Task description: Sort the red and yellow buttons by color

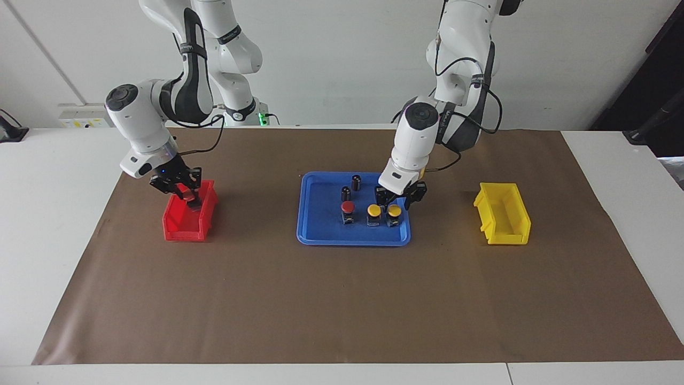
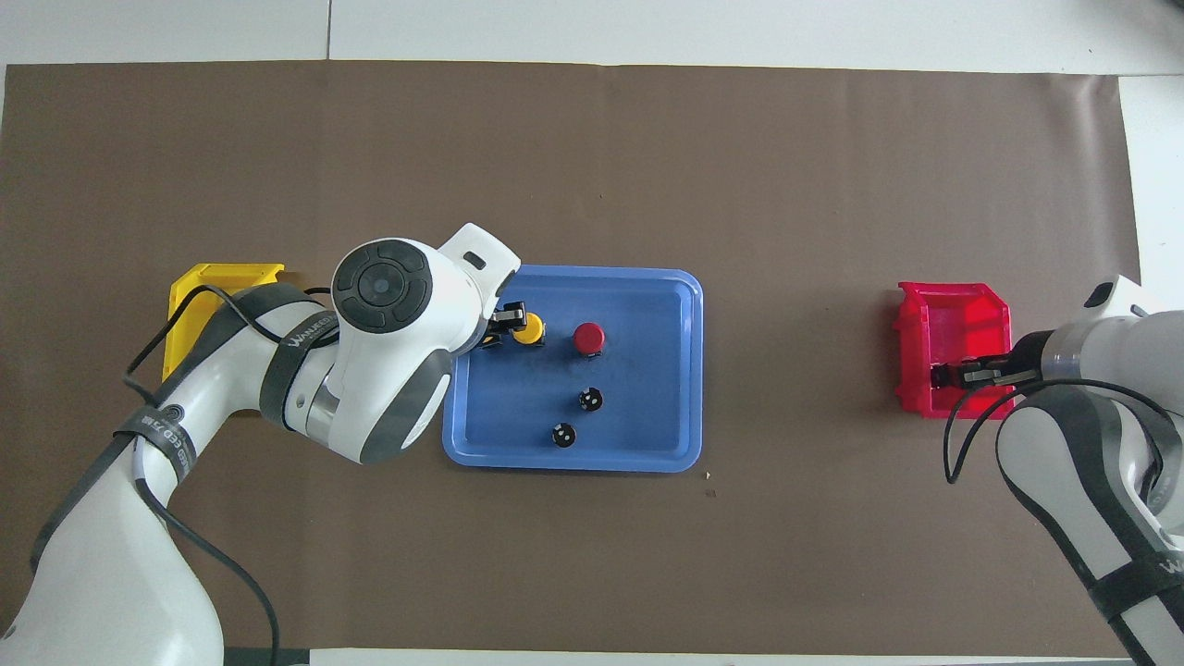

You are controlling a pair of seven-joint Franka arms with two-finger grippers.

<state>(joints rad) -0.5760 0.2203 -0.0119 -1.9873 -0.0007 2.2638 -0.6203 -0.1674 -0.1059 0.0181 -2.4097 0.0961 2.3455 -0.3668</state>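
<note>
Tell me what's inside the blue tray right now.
In the blue tray: one red button, two yellow buttons, and two dark cylinders. From overhead, the left arm covers one yellow button.

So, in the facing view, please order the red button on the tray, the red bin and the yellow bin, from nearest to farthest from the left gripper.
From the left gripper:
1. Red button, on the blue tray.
2. Yellow bin, at the left arm's end.
3. Red bin, at the right arm's end.
</note>
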